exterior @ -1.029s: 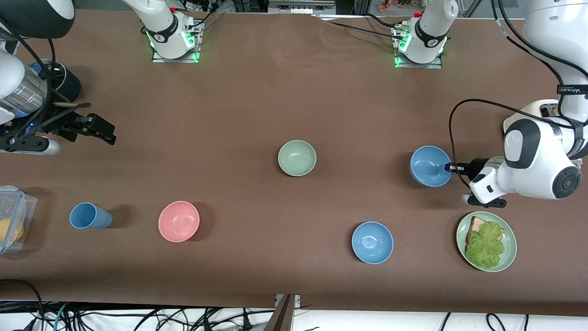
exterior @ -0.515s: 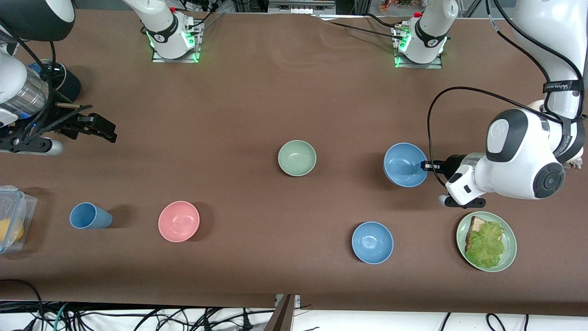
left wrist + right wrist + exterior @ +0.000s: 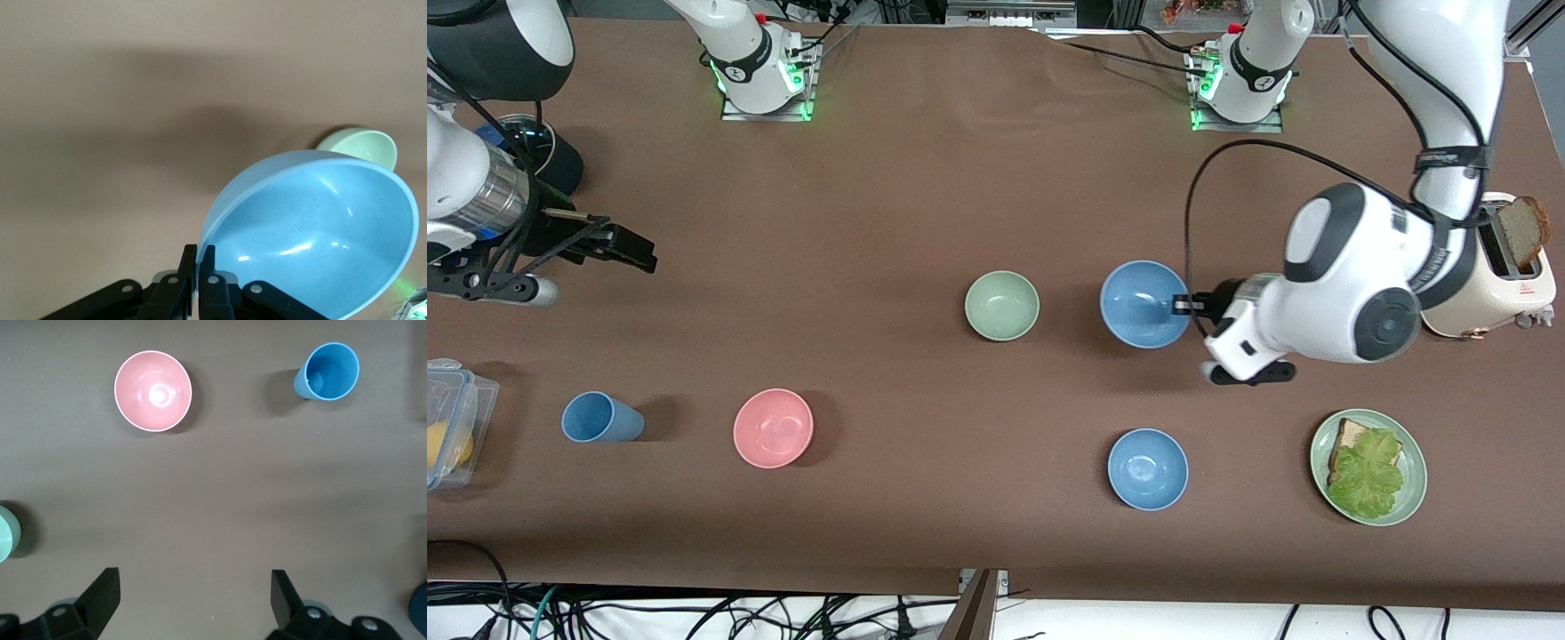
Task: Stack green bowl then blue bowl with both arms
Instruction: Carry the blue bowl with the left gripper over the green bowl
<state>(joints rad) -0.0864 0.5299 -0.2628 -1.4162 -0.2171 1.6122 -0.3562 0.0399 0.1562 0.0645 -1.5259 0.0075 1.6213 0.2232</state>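
Left gripper (image 3: pixel 1181 306) pinches a blue bowl (image 3: pixel 1143 303) by its rim beside the green bowl (image 3: pixel 1002 305), seemingly airborne; the thin edge-hold could slip, while the right gripper (image 3: pixel 627 249) waits spread.

Your left gripper's (image 3: pixel 199 263) fingers (image 3: pixel 208 261) pinch the blue bowl's (image 3: pixel 313 233) rim; the green bowl (image 3: pixel 360 147) sits ahead on the surface (image 3: pixel 133 100).
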